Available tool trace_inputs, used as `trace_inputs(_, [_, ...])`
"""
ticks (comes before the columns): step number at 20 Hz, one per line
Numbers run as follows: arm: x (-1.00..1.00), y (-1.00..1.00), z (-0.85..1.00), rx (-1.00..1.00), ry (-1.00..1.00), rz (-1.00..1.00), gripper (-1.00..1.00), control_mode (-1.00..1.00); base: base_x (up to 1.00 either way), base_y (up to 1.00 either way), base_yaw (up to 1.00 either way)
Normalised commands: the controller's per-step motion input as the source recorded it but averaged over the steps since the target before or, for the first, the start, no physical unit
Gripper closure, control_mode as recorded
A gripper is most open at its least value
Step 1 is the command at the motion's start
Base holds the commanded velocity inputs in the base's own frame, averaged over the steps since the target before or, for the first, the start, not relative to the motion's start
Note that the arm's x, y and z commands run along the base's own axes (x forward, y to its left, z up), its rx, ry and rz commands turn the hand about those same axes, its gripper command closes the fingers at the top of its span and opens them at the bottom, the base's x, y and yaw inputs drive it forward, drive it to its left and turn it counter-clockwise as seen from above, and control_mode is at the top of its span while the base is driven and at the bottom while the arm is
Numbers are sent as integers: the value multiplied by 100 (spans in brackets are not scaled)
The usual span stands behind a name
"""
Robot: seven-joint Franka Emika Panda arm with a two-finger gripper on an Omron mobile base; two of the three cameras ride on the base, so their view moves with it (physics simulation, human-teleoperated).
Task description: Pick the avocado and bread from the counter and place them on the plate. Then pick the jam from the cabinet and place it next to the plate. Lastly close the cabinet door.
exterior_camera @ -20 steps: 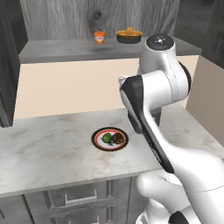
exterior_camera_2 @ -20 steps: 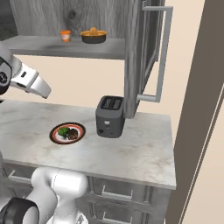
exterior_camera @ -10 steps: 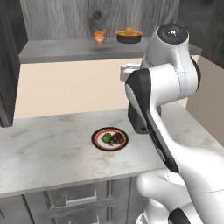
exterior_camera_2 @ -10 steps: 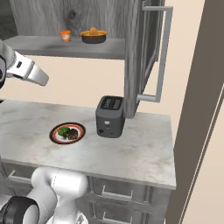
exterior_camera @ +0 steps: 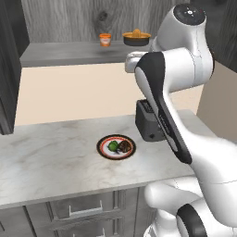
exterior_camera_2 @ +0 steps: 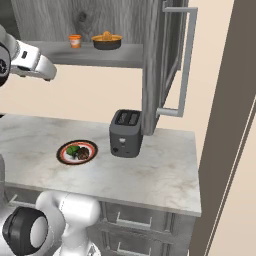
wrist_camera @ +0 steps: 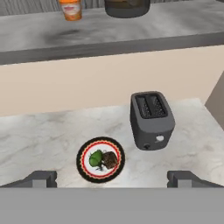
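Hovering my gripper [wrist_camera: 112,178] high over the bench [exterior_camera: 51,157], jaws spread fully wide, nothing held. Avocado [wrist_camera: 96,158] & bread [wrist_camera: 110,160] sit touching on the plate [wrist_camera: 100,143], avocado on the left in hand view. Toaster [wrist_camera: 151,119] stands near the plate on the bench. Jam [exterior_camera: 105,40] upright on cabinet shelf [exterior_camera: 69,52], just beside dark bowl [exterior_camera: 136,38] w/ orange contents. Cabinet door [exterior_camera_2: 167,60] stands open.
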Motion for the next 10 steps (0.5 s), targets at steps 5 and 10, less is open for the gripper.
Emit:
trace_inputs(5, [17,23,37,-11,-4,7,-100,-100,0,0,0])
trace_inputs(10, [19,16,28,-7,-5,5,-100,-100,0,0,0])
